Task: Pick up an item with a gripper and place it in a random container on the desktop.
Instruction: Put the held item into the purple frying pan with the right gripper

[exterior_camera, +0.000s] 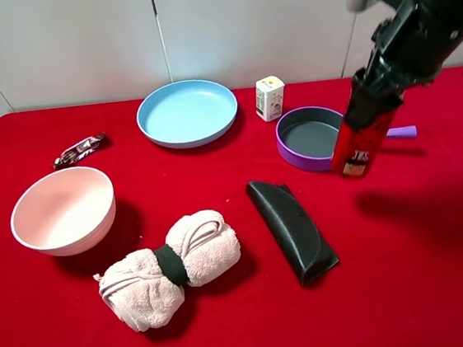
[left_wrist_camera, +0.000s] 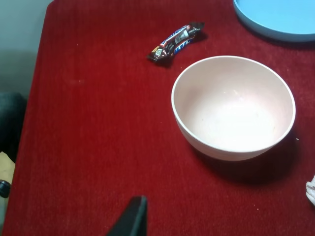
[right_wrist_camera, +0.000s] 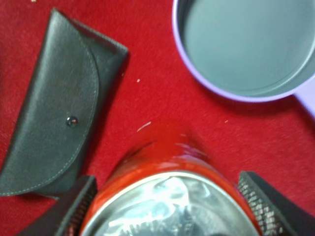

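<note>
My right gripper (exterior_camera: 370, 97) is shut on the tall red drink can (exterior_camera: 357, 142) near its top and holds it upright, lifted, at the front right rim of the purple pan (exterior_camera: 309, 137). In the right wrist view the can's silver top (right_wrist_camera: 170, 206) sits between the two black fingers (right_wrist_camera: 263, 209), with the pan's grey inside (right_wrist_camera: 246, 44) beyond. The pan's handle (exterior_camera: 402, 131) points right behind the can. Of my left gripper only one black fingertip (left_wrist_camera: 132, 219) shows, over bare red cloth (left_wrist_camera: 88, 137) near the pink bowl (left_wrist_camera: 234, 108).
A blue plate (exterior_camera: 187, 112) and a small white-yellow carton (exterior_camera: 270, 97) stand at the back. A pink bowl (exterior_camera: 63, 210) and a candy bar (exterior_camera: 80, 150) are at the left. A rolled towel (exterior_camera: 171, 267) and a black glasses case (exterior_camera: 292, 228) lie in front.
</note>
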`<state>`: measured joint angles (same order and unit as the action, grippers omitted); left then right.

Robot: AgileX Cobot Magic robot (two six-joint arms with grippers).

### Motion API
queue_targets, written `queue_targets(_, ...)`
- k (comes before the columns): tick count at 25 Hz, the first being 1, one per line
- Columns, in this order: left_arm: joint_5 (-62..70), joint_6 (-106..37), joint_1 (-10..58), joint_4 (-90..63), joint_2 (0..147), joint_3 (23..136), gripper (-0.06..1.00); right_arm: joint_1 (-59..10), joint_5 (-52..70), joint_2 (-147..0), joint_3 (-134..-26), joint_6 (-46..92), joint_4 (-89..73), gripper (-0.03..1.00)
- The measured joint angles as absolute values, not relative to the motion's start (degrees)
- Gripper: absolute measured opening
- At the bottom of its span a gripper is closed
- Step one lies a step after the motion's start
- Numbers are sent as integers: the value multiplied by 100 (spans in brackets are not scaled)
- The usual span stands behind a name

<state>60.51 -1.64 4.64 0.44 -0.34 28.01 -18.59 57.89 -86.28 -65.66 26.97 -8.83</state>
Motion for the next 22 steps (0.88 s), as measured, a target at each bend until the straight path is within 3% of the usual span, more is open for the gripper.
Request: queue_targets(22, 6051, -164, 464, 44, -34, 2801, 99, -1859, 7021, -10589, -9646, 2675, -673, 44)
